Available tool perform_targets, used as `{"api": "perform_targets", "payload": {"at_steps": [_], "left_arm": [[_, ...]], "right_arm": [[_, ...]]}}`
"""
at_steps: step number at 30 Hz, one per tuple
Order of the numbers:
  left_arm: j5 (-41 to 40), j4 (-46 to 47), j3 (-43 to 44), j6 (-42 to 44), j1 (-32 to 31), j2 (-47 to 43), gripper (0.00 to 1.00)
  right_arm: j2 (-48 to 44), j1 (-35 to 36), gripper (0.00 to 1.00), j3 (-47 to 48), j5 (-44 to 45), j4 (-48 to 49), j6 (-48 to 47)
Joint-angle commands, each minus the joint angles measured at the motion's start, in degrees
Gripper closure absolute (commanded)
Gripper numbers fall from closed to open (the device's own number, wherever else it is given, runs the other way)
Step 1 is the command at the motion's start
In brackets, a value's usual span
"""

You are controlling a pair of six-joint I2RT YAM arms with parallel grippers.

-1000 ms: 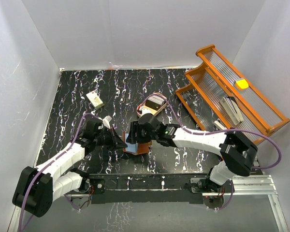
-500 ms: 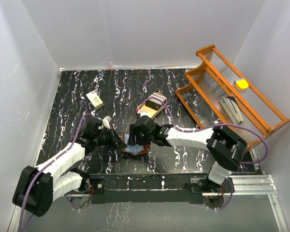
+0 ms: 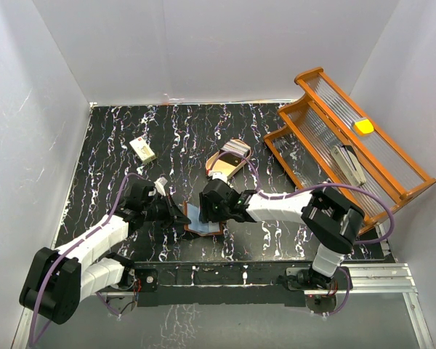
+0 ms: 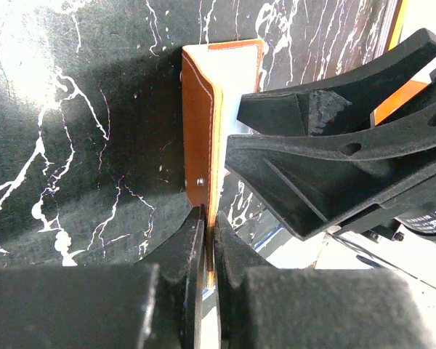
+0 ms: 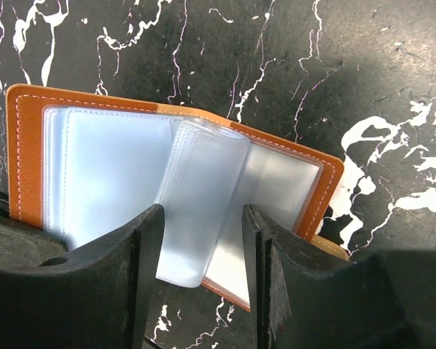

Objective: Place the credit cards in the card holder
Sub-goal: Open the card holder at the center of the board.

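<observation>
- We have the left gripper (image 4: 207, 218) pinched tight on the near edge of the card holder (image 4: 198, 123). One leather cover stands upright, so the holder stays spread and cannot slide on the table (image 3: 116, 138).
- The right gripper (image 5: 200, 225) hovers over the open holder with its jaws partly apart, clamping nothing. A curled leaf of the plastic sleeves (image 5: 203, 167) lies between its fingers, likely so it can lift open a pocket.
- The credit cards (image 3: 231, 155) sit in the beige tray (image 3: 212, 163), just beyond the holder and apart from it. We judge none is loaded yet.
- Risk, as we see it: the springy sleeves could flop shut before a card arrives.
</observation>
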Motion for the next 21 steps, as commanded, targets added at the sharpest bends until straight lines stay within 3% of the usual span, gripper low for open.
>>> {"api": "perform_targets", "payload": {"at_steps": [1, 11, 21], "left_arm": [[1.0, -1.0, 1.3, 0.4, -0.2, -1.1, 0.98], [-2.5, -3.9, 2.4, 2.6, -0.2, -0.1, 0.76], [-2.4, -3.1, 3.2, 3.3, -0.2, 2.7, 0.68]], "right_arm": [[0.1, 0.0, 0.55, -1.1, 3.7, -0.6, -1.1], [-2.6, 0.0, 0.56, -1.1, 7.5, -5.3, -1.2], [-4.7, -0.1, 0.57, -1.8, 9.5, -7.1, -1.7]]}}
